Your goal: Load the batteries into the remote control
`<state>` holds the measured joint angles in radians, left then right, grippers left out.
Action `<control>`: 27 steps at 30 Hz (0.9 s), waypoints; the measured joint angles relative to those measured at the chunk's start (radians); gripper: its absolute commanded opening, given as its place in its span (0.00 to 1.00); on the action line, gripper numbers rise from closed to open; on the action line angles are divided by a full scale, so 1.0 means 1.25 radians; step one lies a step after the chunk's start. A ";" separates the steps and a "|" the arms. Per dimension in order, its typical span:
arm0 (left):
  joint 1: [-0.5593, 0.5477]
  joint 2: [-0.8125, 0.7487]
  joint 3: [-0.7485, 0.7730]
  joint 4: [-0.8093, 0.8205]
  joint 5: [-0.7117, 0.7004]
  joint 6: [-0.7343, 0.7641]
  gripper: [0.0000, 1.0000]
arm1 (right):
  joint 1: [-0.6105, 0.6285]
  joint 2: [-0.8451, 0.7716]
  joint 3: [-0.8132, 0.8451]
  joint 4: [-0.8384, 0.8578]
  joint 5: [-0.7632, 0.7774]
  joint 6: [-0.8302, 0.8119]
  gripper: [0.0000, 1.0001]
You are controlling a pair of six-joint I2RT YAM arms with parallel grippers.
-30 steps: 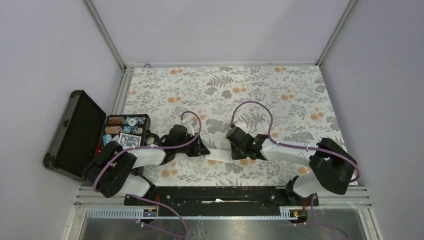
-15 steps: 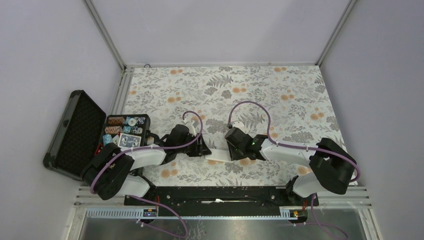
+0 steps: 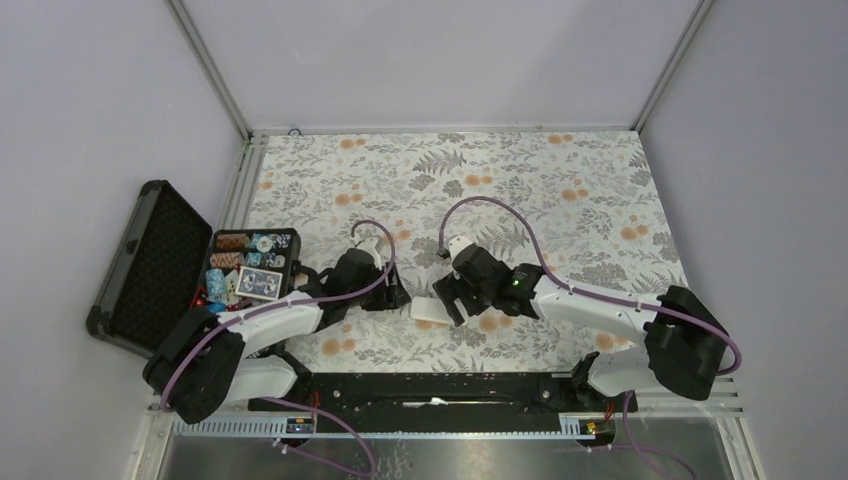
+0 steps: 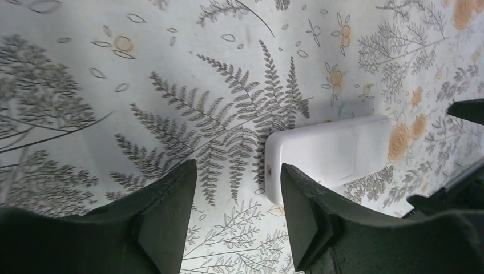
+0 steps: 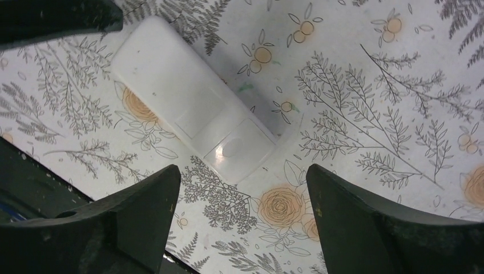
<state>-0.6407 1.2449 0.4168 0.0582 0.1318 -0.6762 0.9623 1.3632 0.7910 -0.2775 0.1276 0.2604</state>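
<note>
Left claw (image 4: 237, 171): open, nothing in it, only floral cloth (image 4: 114, 114) between the fingers. Remote (image 4: 331, 157) lies flat just ahead of it, off its right finger (image 4: 302, 211); can't tell if that tip touches the remote's end.

Right claw (image 5: 240, 171): wide open, holding nothing. Remote (image 5: 194, 108) sits just ahead of the gap, running diagonally away toward its left finger (image 5: 137, 217), no contact.

Remote is plain white back up, cover panel with thumb dimple at the end near the right claw.

From above: remote (image 3: 432, 308) lies between left claw (image 3: 393, 296) and right claw (image 3: 450, 300). Open black case (image 3: 150, 265) with chips well to the left of the left claw.
</note>
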 measured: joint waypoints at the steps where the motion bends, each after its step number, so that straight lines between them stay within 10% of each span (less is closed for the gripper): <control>1: 0.000 -0.010 0.000 -0.011 -0.013 0.000 0.60 | 0.000 0.000 0.006 -0.007 -0.014 -0.023 0.92; 27: 0.000 -0.305 -0.057 -0.106 -0.172 -0.116 0.69 | 0.000 0.252 0.151 -0.037 -0.161 -0.214 0.99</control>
<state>-0.6407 0.8635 0.3454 -0.0742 -0.0830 -0.8215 0.9623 1.6787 0.9802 -0.3237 -0.0734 -0.0071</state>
